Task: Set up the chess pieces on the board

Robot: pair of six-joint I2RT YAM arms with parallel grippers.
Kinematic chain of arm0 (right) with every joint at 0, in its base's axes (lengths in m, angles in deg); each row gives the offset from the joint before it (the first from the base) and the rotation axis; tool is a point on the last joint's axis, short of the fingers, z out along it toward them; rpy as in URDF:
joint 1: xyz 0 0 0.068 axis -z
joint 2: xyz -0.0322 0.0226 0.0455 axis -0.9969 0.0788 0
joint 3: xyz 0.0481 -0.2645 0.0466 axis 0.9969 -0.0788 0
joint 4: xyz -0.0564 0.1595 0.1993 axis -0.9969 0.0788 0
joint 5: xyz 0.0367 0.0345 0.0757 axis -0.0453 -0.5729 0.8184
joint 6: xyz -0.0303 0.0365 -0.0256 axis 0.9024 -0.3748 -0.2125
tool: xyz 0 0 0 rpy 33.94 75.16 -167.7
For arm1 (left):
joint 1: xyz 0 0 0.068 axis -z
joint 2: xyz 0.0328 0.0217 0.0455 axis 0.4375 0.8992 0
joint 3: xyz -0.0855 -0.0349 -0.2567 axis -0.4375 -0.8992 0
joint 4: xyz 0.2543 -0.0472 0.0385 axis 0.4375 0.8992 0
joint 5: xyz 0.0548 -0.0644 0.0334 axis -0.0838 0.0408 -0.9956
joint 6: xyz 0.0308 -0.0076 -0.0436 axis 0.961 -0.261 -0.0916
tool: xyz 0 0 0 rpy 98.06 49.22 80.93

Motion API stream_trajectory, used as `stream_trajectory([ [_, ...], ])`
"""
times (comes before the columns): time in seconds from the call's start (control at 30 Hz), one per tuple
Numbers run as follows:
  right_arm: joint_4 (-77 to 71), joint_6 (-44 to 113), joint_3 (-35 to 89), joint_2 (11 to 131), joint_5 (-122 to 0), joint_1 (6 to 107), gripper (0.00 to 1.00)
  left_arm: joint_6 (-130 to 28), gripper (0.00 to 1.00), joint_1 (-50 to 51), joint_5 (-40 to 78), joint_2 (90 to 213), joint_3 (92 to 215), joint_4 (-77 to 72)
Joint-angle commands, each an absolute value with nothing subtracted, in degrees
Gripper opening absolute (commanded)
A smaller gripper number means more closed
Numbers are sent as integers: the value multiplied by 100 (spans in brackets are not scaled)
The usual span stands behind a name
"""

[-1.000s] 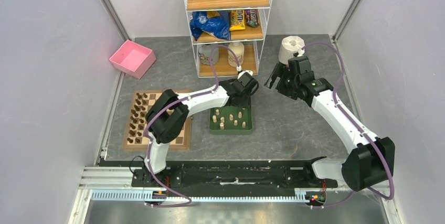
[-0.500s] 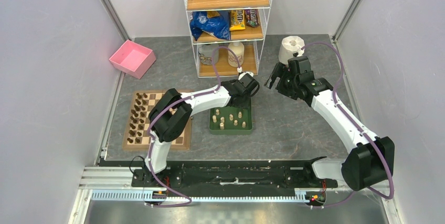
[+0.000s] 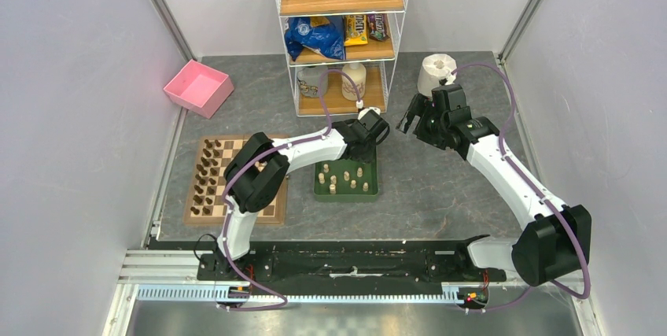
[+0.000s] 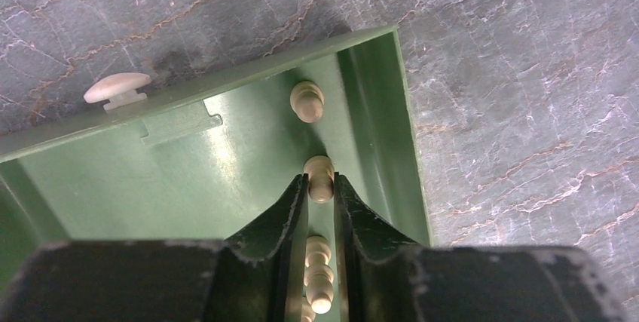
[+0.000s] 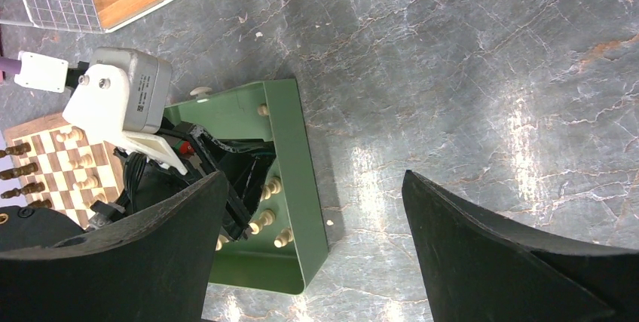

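Note:
The board lies at the left, with dark chess pieces in its left columns; the left arm hides part of it. Several cream chess pieces stand in the green tray. My left gripper reaches into the tray's far right corner. In the left wrist view the left gripper is shut on a cream piece next to the tray wall. Another cream piece stands just beyond, and one lies between the fingers further back. My right gripper is open and empty, above the table right of the tray.
A wire shelf rack stands just behind the tray. A pink box sits at the back left and a paper roll at the back right, behind the right gripper. A pale knob sits outside the tray's far wall.
The left arm's elbow has shifted slightly to the right while its gripper stays at the tray's far edge. The right arm has not moved.

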State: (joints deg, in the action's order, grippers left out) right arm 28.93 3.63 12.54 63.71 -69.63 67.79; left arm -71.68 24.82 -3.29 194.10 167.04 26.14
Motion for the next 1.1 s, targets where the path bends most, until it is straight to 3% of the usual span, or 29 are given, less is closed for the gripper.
stream_trajectory([
  [0.0, 2925, 422, 1280, 6382, -6979, 6817, 94, -7109, 21, 2512, -494, 19416, 16903, 2557],
  [0.3, 2924, 410, 1328, 6445, -6924, 6818, 94, -7091, 3, 2512, -730, 18888, 16729, 2609],
  [0.6, 2916, 395, 1336, 6494, -6890, 6817, 94, -7304, 2, 2351, -1513, 17393, 16051, 2797],
  [0.87, 2874, 354, 1346, 6557, -6848, 6818, 94, -8055, 2, 2082, -2438, 15294, 14423, 3574],
  [1.07, 2776, 266, 1327, 6624, -6677, 6817, 94, -9127, 2, 2080, -2493, 13994, 13055, 4402],
])
